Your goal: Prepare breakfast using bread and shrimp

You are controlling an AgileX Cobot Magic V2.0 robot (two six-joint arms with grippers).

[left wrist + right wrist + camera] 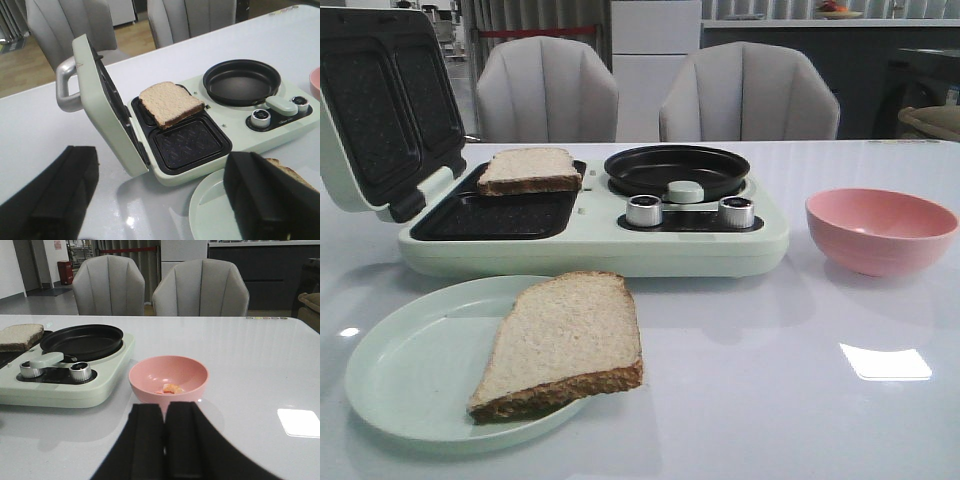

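One slice of bread (529, 170) (170, 104) (20, 336) lies on the far grill well of the open pale green breakfast maker (600, 240). A second slice (565, 342) rests on the pale green plate (410, 365) (210, 212) in front of it. Small pink-orange shrimp (172, 388) sit in the pink bowl (880, 230) (168, 377). My left gripper (160, 200) is open and empty, above the table beside the machine's open lid and the plate. My right gripper (165, 435) is shut on nothing, well short of the bowl. Neither gripper shows in the front view.
The maker's lid (380, 110) (107, 110) stands open at the left. A black round pan (677, 170) (241, 82) and two silver knobs (690, 211) sit on its right half. Two grey chairs (650, 95) stand behind the white table (800, 400).
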